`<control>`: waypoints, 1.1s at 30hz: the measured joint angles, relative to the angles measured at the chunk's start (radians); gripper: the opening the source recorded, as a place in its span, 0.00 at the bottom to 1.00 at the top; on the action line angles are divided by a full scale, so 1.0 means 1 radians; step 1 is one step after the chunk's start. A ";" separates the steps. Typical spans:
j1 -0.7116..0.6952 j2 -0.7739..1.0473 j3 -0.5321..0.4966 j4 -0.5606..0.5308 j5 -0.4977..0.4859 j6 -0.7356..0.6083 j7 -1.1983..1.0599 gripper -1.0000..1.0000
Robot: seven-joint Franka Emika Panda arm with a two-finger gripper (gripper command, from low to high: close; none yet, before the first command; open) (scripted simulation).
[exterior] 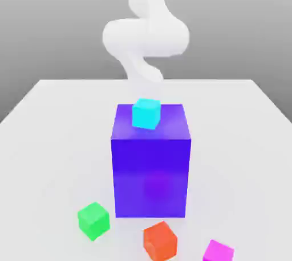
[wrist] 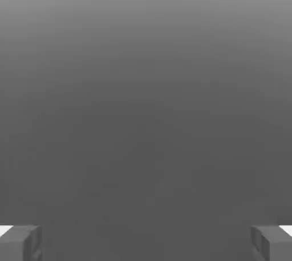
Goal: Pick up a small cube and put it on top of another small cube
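The small magenta-pink cube (exterior: pixel 218 251) lies on the white table at the front, toward the exterior view's right. The small cyan cube (exterior: pixel 146 113) rests on the top face of the big blue-violet block (exterior: pixel 151 174), near its middle. My white arm (exterior: pixel 145 37) rises behind that block. In the hand view my gripper (wrist: pixel 146 244) is open: one grey fingertip (wrist: pixel 20 243) and the other (wrist: pixel 272 243) stand far apart with nothing between them, facing plain grey background.
A small green cube (exterior: pixel 93 220) and a small orange cube (exterior: pixel 160 241) sit on the table (exterior: pixel 45 140) in front of the big block. The block stands tall in the table's middle, between the arm and the front cubes.
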 joint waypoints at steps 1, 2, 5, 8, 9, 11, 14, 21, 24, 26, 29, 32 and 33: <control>0.012 0.039 -0.002 0.000 -0.002 0.012 -0.025 0.50; 0.023 0.077 -0.004 0.000 -0.004 0.024 -0.050 0.50; 0.054 0.187 -0.010 0.000 -0.007 0.057 -0.123 0.50; 0.083 0.296 -0.015 0.001 -0.008 0.091 -0.197 0.50; 0.092 0.332 -0.016 0.001 -0.007 0.102 -0.222 0.50; 0.109 0.405 -0.017 0.001 -0.005 0.124 -0.272 0.50; 0.130 0.514 -0.013 0.001 -0.001 0.158 -0.349 0.50; 0.173 0.768 0.009 0.001 0.005 0.236 -0.528 0.50; 0.178 0.876 0.023 0.002 0.000 0.269 -0.598 0.50; 0.181 0.949 0.035 0.002 -0.008 0.291 -0.642 0.50; 0.184 1.058 0.051 0.005 -0.027 0.331 -0.693 0.50; 0.190 1.167 0.047 0.024 -0.040 0.407 -0.697 0.50; 0.190 1.203 0.046 0.032 -0.046 0.434 -0.693 0.50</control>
